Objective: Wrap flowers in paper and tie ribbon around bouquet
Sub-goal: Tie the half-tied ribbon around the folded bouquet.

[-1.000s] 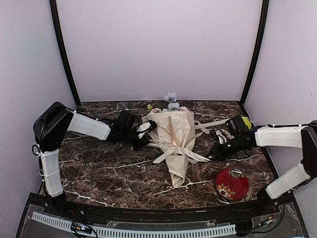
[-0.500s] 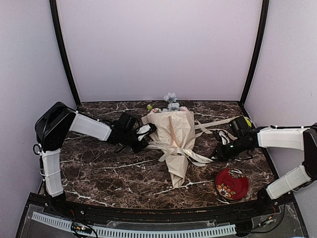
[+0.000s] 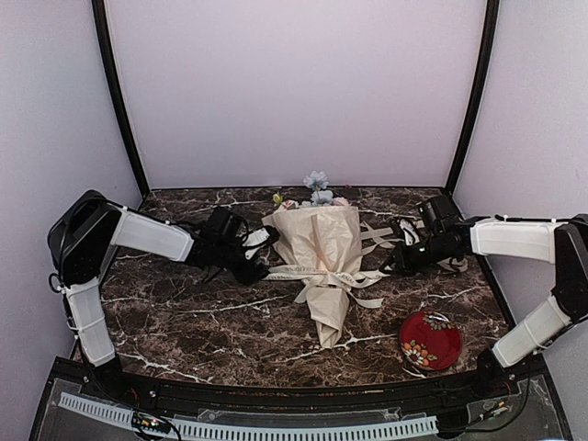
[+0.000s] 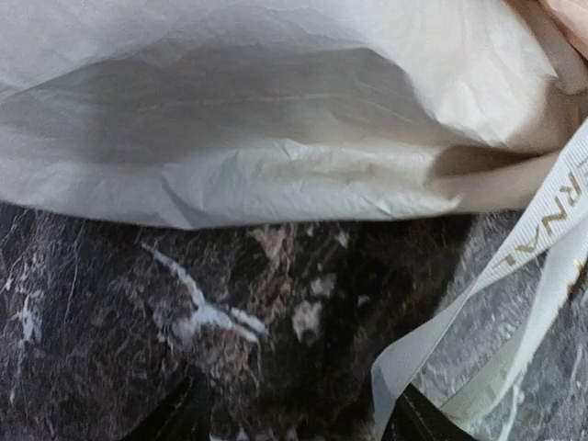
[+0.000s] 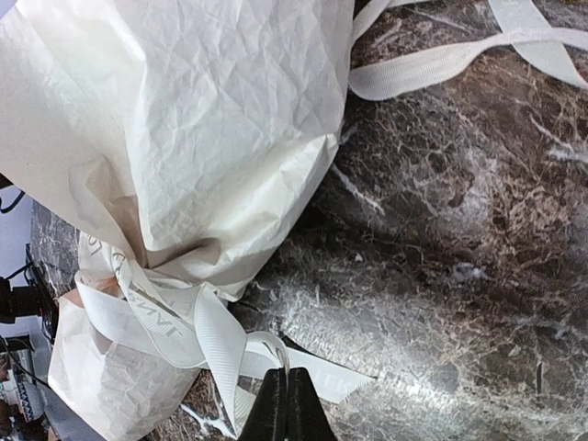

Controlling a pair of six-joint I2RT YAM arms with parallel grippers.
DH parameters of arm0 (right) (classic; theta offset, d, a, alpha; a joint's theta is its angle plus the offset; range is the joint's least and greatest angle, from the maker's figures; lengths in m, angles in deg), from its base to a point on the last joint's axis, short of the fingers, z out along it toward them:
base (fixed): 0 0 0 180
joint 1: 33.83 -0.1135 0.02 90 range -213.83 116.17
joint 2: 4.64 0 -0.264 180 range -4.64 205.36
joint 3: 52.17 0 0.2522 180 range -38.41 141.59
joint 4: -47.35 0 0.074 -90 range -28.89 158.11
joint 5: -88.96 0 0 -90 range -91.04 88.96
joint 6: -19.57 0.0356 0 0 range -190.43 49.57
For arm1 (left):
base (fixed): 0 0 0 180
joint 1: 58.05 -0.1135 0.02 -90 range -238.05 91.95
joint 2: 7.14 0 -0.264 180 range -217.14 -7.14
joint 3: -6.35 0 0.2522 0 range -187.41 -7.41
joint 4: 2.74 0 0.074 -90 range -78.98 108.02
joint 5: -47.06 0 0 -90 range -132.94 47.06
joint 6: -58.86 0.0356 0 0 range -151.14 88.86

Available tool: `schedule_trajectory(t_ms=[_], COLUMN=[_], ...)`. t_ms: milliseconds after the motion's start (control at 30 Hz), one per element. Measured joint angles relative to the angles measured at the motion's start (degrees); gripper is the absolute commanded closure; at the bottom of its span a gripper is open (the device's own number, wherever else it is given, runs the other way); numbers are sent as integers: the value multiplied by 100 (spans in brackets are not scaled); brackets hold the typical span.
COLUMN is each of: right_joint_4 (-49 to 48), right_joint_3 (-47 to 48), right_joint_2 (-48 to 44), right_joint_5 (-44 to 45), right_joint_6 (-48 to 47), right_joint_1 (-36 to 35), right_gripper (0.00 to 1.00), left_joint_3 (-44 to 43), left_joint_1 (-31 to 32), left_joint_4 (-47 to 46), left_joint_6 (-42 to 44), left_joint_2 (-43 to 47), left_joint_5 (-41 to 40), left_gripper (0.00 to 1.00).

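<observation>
Top external view: shows bouquet (image 3: 323, 243) lying on table (image 3: 184, 317), flowers (image 3: 317, 188) toward back wall, ribbon (image 3: 317, 273) tied round its waist. Left gripper (image 3: 260, 250) just beside it, jaws apart, ribbon tail loose between. Right gripper (image 3: 397, 260) pressed closed, tips at another ribbon tail; pinch indiscernible.
</observation>
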Motion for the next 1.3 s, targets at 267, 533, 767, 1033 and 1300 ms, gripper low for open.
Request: schedule_trajectory(t_ms=[267, 533, 767, 1033, 1300], right_joint_4=[-184, -284, -330, -428, -503], right_joint_3=[304, 308, 308, 306, 297], right_joint_2=[321, 380, 380, 380, 380], right_joint_5=[-7, -39, -94, -140, -151], right_joint_6=[2, 22, 57, 116, 155], right_joint_1=[0, 0, 0, 0, 0], right_gripper=[100, 100, 100, 100, 100], left_joint_3=[822, 577, 402, 398, 125], left_joint_1=[291, 719, 1169, 1255, 1228], left_joint_4=[-181, -118, -114, -588, -595], left_joint_6=[341, 446, 577, 365, 249], left_joint_2=[1375, 1276, 658, 227, -354], left_joint_5=[330, 577, 1464, 1652, 1381], left_gripper=[40, 69, 60, 48, 64])
